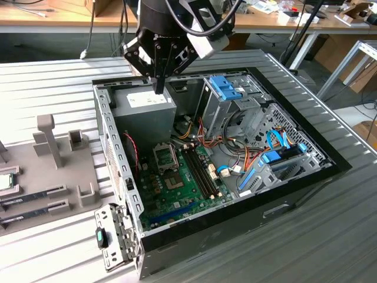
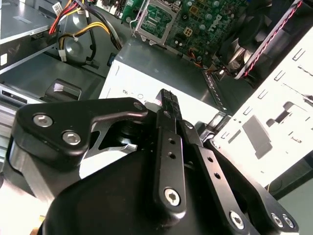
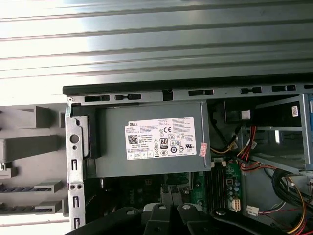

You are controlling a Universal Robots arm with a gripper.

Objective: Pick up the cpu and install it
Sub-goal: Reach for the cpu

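Checking the cpu (image 1: 5, 181) location, Operator asks: where does it lie?

Technician: On the grey tray (image 1: 59, 177) at the exterior view's left edge, outside the case (image 1: 112, 135). It lies flat, silver top up, green rim showing. The frame edge cuts part of it off.

Operator: State of the gripper?

Technician: The gripper (image 1: 159, 88) hangs over the supply (image 1: 144, 112) at the back corner of the case, well apart from the cpu. Its fingers are pressed together, and nothing is visible between them. The second wrist view shows the gripper (image 2: 166, 98) in the same state.

Operator: And the socket?

Technician: The socket (image 1: 166, 158) sits on the board, beside the long slots. I judge it unfilled, since the cpu is on the tray.

Operator: Handling characteristics?

Technician: By judgement, the cpu is light, thin and rigid, but fragile. The smooth metal top is probably slippery, and the underside contacts would damage easily.

Operator: Where to take hold?

Technician: On two opposite edges of the green rim, kept level and gripped with light force. Avoid pressing on the top face or touching the underside.
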